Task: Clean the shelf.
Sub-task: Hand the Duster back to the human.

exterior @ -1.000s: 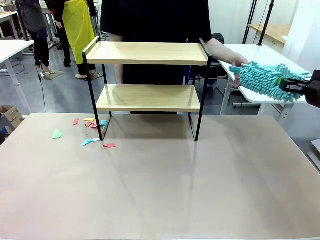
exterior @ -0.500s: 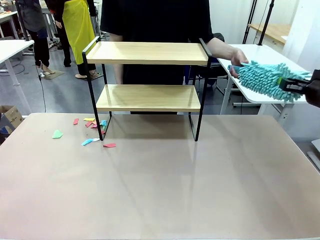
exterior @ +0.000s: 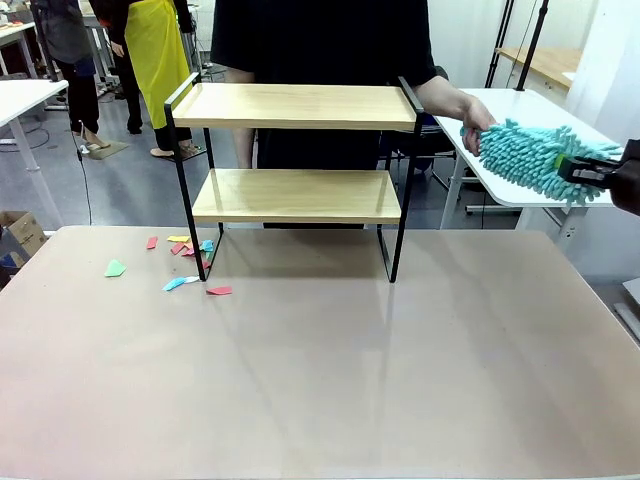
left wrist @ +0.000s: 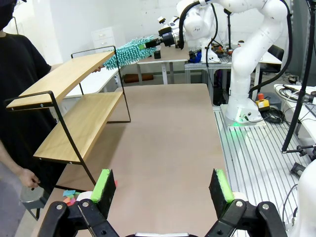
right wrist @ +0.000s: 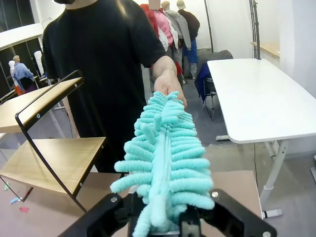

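Note:
The shelf [exterior: 295, 105] [left wrist: 69, 79] [right wrist: 34, 106], two light wooden boards in a thin black frame, stands at the far middle of the brown table. Both boards look bare. A teal fluffy duster [exterior: 525, 155] [left wrist: 128, 49] [right wrist: 165, 148] hangs in the air to the right of the top board. Its fluffy end lies in my right gripper [exterior: 590, 172] [right wrist: 163, 212], whose fingers stand spread on either side of it. The person's hand [exterior: 472, 115] [right wrist: 168, 81] holds the duster's handle end. My left gripper [left wrist: 160, 185] is open and holds nothing, well above the near end of the table.
Several coloured paper scraps [exterior: 185, 265] [left wrist: 69, 195] lie on the table by the shelf's left legs. The person in black stands right behind the shelf. A white table [exterior: 520, 110] [right wrist: 256, 94] stands behind at the right, under the duster.
The person's hand still holds the duster's handle end. The duster has shifted slightly to the right. The left arm has not moved.

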Robot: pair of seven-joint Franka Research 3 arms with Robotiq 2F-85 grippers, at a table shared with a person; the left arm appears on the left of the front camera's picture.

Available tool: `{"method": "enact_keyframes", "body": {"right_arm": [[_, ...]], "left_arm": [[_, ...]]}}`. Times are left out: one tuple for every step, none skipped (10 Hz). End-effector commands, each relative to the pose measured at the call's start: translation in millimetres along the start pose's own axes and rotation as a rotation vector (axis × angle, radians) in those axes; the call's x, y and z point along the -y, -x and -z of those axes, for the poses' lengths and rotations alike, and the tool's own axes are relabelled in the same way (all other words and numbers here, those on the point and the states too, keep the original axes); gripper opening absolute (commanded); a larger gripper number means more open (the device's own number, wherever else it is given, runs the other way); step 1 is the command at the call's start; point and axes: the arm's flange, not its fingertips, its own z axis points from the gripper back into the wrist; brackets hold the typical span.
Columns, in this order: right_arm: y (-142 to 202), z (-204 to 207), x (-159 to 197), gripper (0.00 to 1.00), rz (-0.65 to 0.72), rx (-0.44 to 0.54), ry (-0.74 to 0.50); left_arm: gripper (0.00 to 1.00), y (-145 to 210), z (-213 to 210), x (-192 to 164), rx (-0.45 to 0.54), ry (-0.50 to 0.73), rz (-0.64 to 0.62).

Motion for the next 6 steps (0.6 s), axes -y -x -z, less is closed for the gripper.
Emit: {"method": "enact_keyframes", "body": {"right_arm": [[0.1, 0.0, 0.0, 0.70, 0.000, 0.000, 0.000], [-2.5, 0.7, 0.8, 0.72, 0.018, -0.004, -0.009], [-3.7, 0.8, 1.7, 1.00, 0.025, -0.005, -0.004], [-3.8, -0.4, 1.8, 1.00, 0.027, -0.007, -0.005], [-6.9, -2.9, 2.5, 1.00, 0.033, 0.003, -0.008], [-17.2, -6.6, 7.1, 0.96, 0.074, 0.029, -0.005]], "left_arm": [[1.00, -0.8, 1.8, 1.4, 0.024, -0.008, 0.021], [1.00, -0.8, 1.8, 1.4, 0.024, -0.008, 0.021], [1.00, -0.8, 1.8, 1.4, 0.024, -0.008, 0.021], [1.00, -0.8, 1.8, 1.4, 0.024, -0.008, 0.021], [1.00, -0.8, 1.8, 1.4, 0.024, -0.008, 0.021], [1.00, -0.8, 1.8, 1.4, 0.024, -0.008, 0.021]]}}
